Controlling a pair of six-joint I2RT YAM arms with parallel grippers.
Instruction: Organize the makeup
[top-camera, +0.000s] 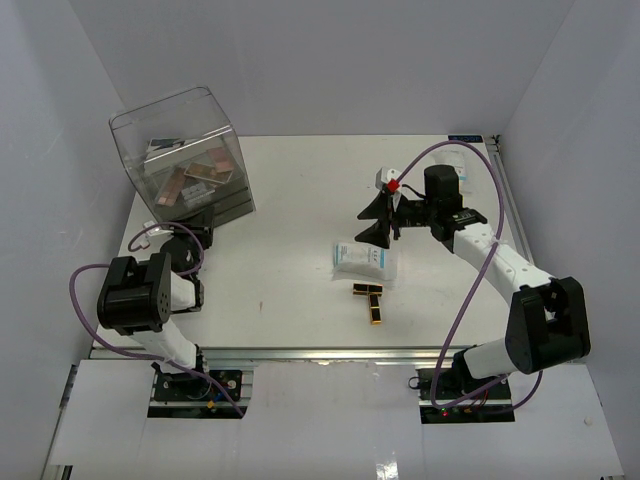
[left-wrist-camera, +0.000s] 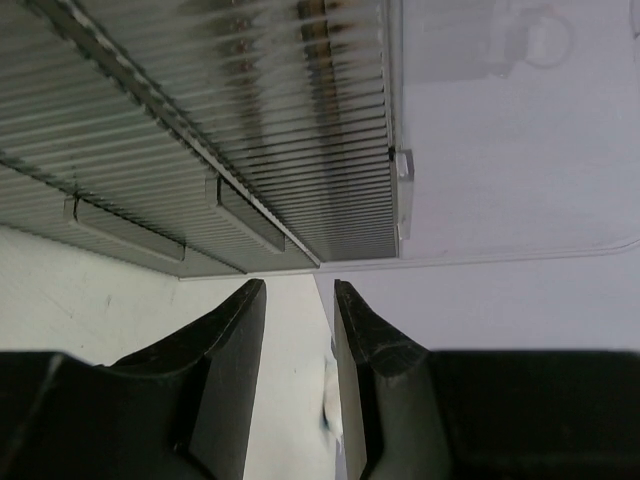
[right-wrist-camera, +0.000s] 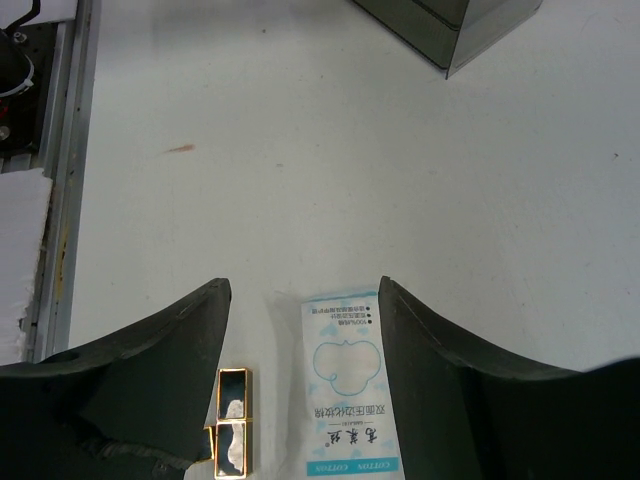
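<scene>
My right gripper (right-wrist-camera: 303, 284), jaws wide, hangs over the sachet (right-wrist-camera: 345, 385) at centre, lipsticks (right-wrist-camera: 232, 420) on its near side; my left gripper (left-wrist-camera: 299, 286), jaws narrow and empty, faces the box (left-wrist-camera: 250, 120) far left. Risk: a descending finger strikes the lipsticks, scattering them

Only readable print I get is on the white-blue sachet (right-wrist-camera: 345, 395), rt wrist cam. The blue band at the end nearest the cam says "COTTON" twice in white letters. Next to that band there's a row of dark Chinese chars, which I can't read w/ any certainty. At the far end are a few tiny lines, the first looking like it starts w/ "100%"; the rest is too small. Top cam & left wrist cam: nothing legible.
</scene>
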